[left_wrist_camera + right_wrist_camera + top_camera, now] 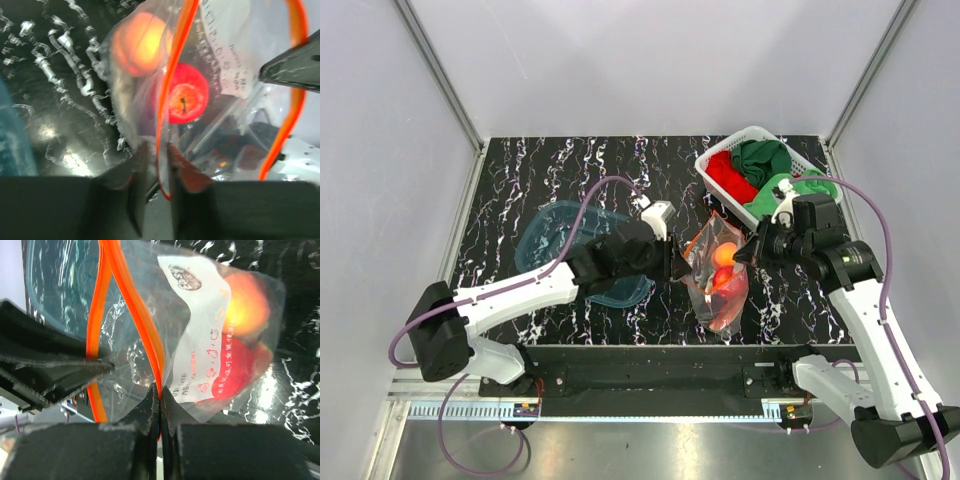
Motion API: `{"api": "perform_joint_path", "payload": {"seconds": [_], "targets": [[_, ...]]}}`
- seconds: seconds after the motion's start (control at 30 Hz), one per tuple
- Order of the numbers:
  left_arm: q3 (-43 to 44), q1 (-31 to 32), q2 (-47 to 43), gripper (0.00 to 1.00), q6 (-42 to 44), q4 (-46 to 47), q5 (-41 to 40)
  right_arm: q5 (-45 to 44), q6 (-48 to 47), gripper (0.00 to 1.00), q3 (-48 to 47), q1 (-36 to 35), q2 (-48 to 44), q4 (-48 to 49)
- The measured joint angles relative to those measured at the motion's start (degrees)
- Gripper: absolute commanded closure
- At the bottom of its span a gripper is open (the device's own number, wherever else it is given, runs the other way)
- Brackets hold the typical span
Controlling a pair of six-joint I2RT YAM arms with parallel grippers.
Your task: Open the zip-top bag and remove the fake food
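Far left on the marbled black surface (520,180), a translucent blue tub (555,235) lay partly under the left arm. Moving in, the left gripper (680,268) reached rightward, but no pinch: in its wrist view its fingers (137,175) were parted a little with one run of the orange zip strip (159,150) loose between them.

Centre stage, the zip-top bag (718,315) sat right of the middle, between both grippers, its long axis running from the far side toward the near edge. The two zip runs stood parted, the mouth pulled wide across left to right; which way it faced, I could not tell. Inside, the orange fruit (724,254) lay on the far side and the red fruit (728,286) just nearer, touching it. The white label (200,340) covered part of them.

On the right, the right gripper (740,258) pointed leftward, clamped tight on the other zip run (159,371). Beyond it stood the white basket (712,158) holding red and green cloths (750,165).
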State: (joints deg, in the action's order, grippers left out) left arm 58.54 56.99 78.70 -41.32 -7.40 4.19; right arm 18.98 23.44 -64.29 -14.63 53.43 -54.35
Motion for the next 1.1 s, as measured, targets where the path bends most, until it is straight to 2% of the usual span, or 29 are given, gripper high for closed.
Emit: {"api": "perform_joint_path", "payload": {"seconds": [0.1, 0.17, 0.4, 0.57, 0.87, 1.0, 1.1], "targets": [[1.75, 1.64, 0.0, 0.5, 3.85, -4.5, -3.1, 2.56, -0.98, 1.0, 1.66, 0.0, 0.92, 1.29], [4.55, 3.19, 0.0, 0.5, 6.36, -7.3, -4.96, 4.02, -1.27, 1.0, 2.75, 0.0, 1.4, 2.16], [14.64, 5.44, -0.13, 0.75, 12.2, -9.25, -8.92, 8.11, -2.08, 1.0, 3.1, 0.0, 1.68, 3.34], [18.01, 5.77, 1.49, 0.8, 13.07, -9.22, -9.84, 9.77, -2.32, 1.0, 2.99, 0.0, 1.81, 3.52], [20.48, 5.92, 10.62, 0.91, 12.22, -7.96, -8.98, 11.06, -2.71, 1.0, 2.05, 0.0, 1.81, 3.45], [20.48, 5.95, 12.63, 0.89, 11.39, -8.07, -9.07, 11.08, -2.71, 1.0, 2.05, 0.0, 1.79, 3.45], [20.48, 5.97, 12.92, 0.77, 10.78, -8.0, -8.9, 11.1, -2.71, 1.0, 2.05, 0.0, 1.46, 3.45]]}}
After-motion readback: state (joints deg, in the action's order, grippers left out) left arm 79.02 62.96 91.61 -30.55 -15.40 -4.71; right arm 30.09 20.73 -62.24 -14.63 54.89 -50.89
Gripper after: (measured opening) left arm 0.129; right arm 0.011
